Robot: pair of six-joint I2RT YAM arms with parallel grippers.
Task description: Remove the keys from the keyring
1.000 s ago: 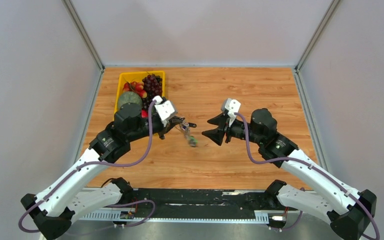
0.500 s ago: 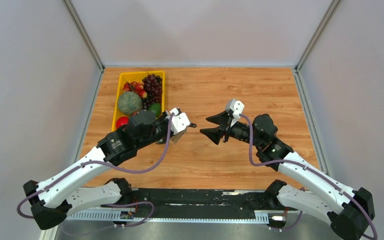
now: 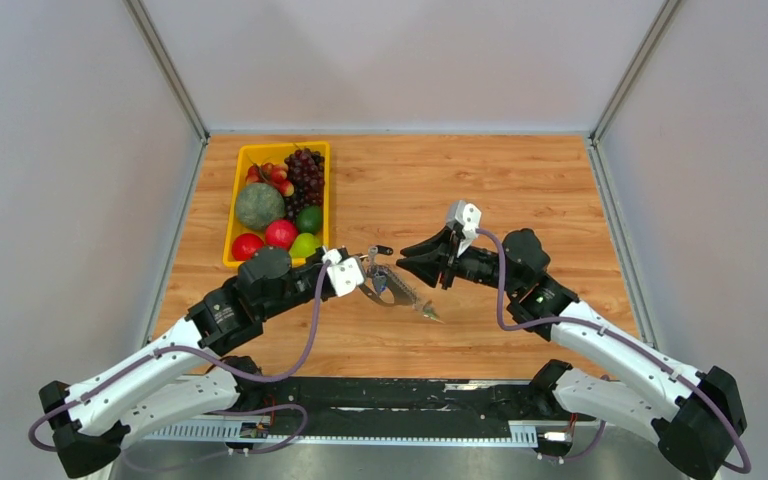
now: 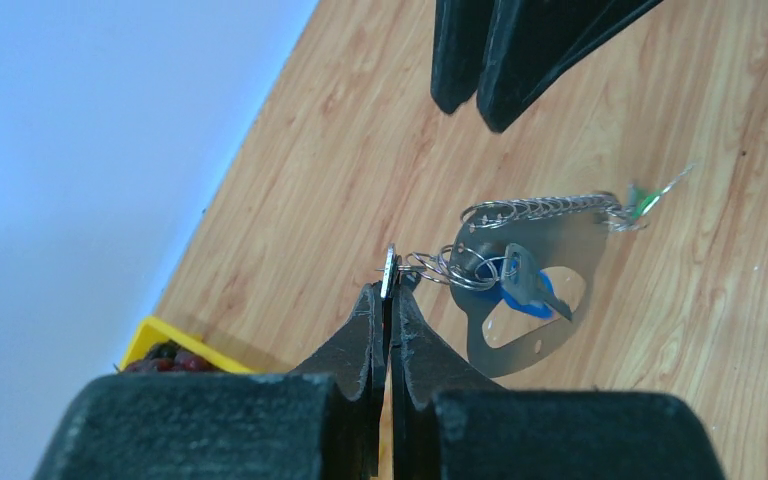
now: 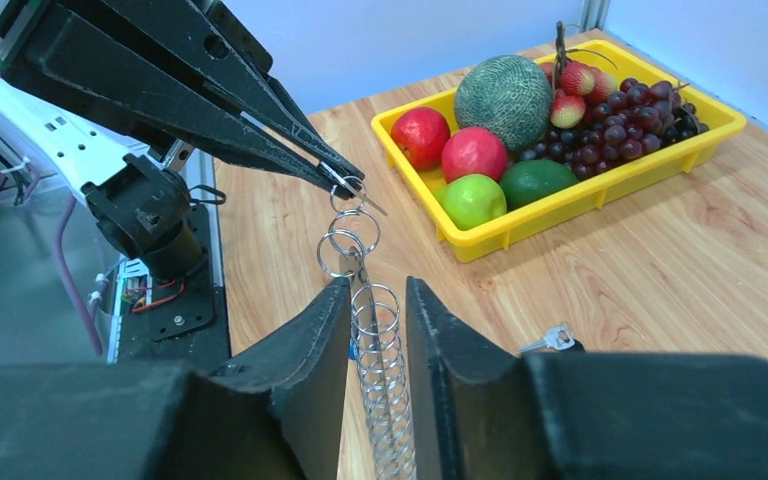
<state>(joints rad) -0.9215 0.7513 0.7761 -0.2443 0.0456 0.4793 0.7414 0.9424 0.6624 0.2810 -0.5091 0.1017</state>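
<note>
Thin grey metal coil keyring (image 4: 540, 207) is mid-scene between the arms, long axis running far-left to near-right. Blue-headed silver key (image 4: 525, 290) sits at its left end, green-headed silver key (image 4: 643, 200) at its right.

Left gripper (image 4: 388, 295): jaws pinched on a flat silver key at the keyring's left end link.

Right gripper (image 5: 378, 287): jaws narrowly parted, coil seen through the gap, not clamped. It lies just far of mid-coil.

Yellow plastic fruit tray (image 5: 580, 200) is well apart, far left. No legible writing.

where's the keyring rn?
Top view, centre: keyring is held at one end by a key in the shut left gripper, its coil hanging clear of the open right gripper.
</note>
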